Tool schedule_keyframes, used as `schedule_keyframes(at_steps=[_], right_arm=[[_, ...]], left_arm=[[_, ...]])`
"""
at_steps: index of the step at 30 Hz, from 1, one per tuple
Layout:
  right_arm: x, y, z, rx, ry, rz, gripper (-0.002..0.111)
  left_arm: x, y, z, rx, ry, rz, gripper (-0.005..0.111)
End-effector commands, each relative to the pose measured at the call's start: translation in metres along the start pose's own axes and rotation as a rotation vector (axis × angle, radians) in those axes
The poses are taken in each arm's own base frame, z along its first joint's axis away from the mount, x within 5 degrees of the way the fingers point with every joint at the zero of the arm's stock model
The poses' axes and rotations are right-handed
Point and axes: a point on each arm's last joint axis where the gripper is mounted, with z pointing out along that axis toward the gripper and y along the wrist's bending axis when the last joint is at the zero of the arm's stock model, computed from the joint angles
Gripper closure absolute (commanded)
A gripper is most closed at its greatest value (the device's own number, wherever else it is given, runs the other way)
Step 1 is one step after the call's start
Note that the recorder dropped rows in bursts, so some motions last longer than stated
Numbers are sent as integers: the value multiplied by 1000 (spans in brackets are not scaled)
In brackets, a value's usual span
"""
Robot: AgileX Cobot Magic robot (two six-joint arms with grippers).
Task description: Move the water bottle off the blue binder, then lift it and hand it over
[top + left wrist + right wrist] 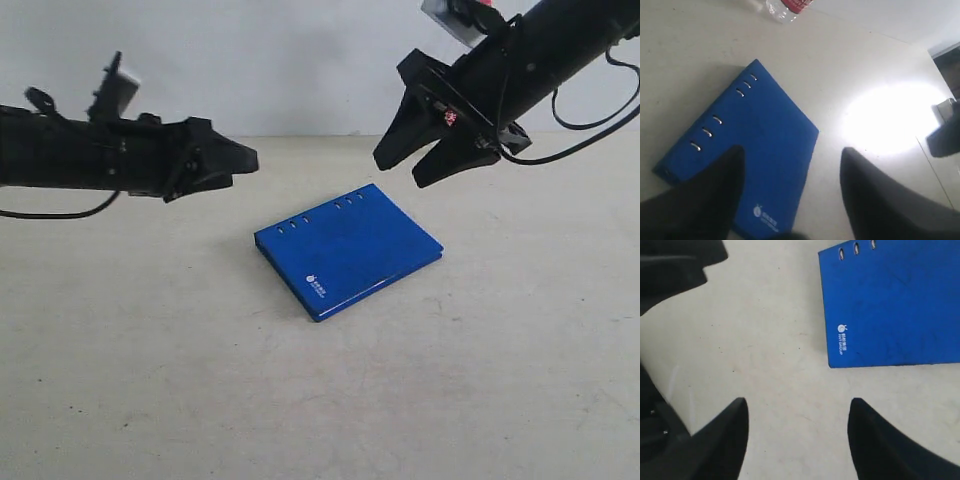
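Note:
The blue binder [345, 250] lies flat and closed on the table, nothing on its cover. Only the base and part of the red label of the water bottle [785, 7] show at the edge of the left wrist view, on the table beyond the binder's [755, 140] spine corner. The exterior view shows only bits of the bottle, behind my right gripper. My left gripper [245, 160] hovers left of the binder, open [792, 152] and empty. My right gripper [400, 172] hangs above the binder's far right, open [798, 402], with bare table between its fingers and the binder [895, 305] off to one side.
The beige table [150, 380] stretches around the binder, with a white wall [300, 60] behind it. A bright glare patch [890, 120] lies on the table beside the binder. The left arm [675, 265] shows in the right wrist view.

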Motion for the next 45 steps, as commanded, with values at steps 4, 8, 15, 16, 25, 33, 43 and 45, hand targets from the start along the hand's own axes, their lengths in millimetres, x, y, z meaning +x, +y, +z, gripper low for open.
schedule_keyframes(at_steps=[4,8,15,16,25,33,43,45], right_arm=[[5,6,-16,88,-2,-24,56],[6,13,-24,87,-23,-40,56],[8,22,-32,82,-47,-57,56],[8,23,-33,82,-50,-60,56],[17,38,-58,171,-90,-29,56],[19,-66,-18,78,1,381,56],[50,-165,-2,-26,16,521,56],[52,-172,10,-59,27,541,56]], left_arm=[[-1,49,61,-7,151,-24,52],[3,64,77,-5,208,-35,52],[1,71,94,38,229,-9,52],[2,70,96,37,249,17,52],[53,8,110,378,658,176,52],[45,13,116,262,581,12,52],[38,14,121,209,499,-132,52],[33,11,123,230,452,-176,52]])
